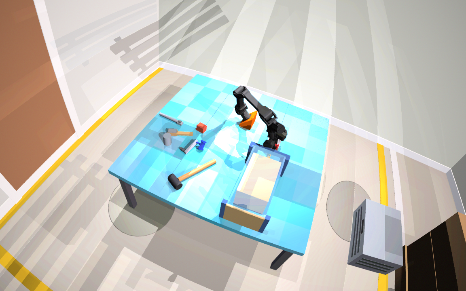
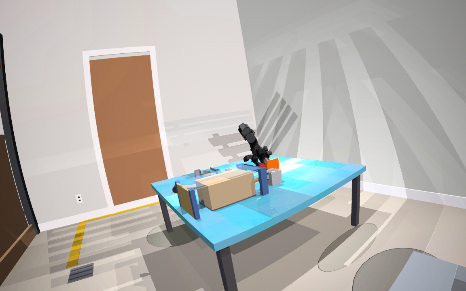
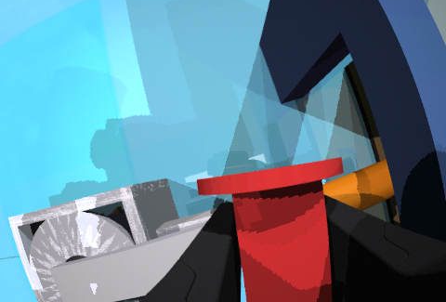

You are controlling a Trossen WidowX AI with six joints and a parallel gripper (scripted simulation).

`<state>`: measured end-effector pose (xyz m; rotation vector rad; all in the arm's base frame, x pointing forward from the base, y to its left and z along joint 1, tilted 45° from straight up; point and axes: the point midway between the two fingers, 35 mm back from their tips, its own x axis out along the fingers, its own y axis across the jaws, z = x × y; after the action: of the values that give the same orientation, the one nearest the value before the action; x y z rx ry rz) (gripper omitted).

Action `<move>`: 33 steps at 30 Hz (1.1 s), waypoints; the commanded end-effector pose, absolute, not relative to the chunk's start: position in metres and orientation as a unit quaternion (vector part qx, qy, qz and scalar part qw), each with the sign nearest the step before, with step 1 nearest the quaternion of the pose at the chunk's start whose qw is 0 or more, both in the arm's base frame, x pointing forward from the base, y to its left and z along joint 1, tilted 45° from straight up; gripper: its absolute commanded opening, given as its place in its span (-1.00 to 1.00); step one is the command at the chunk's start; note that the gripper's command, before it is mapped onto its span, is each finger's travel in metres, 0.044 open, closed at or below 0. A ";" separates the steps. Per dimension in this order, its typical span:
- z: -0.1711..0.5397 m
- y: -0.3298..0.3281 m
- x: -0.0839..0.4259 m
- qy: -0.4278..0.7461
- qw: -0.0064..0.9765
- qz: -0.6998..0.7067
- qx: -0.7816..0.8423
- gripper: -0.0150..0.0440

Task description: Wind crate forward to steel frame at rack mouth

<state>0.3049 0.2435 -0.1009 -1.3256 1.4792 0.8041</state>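
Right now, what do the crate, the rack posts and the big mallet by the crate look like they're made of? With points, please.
Crate (image 1: 263,169) (image 2: 227,190): probably cardboard or wood, matte, going by its plain tan faces.
Rack posts (image 1: 284,166) (image 2: 263,180): likely painted metal, from their even blue colour and square edges.
Mallet (image 1: 175,181): dull black head, perhaps rubber; handle probably smooth wood, given its light brown colour.
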 end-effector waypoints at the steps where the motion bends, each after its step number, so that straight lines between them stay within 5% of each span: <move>1: -0.113 0.258 0.302 0.601 0.484 0.339 -0.539 -0.49; 33: -0.135 0.284 0.286 0.600 0.484 0.340 -0.538 -0.49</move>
<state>0.2946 0.2747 -0.1271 -1.3248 1.4604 0.8001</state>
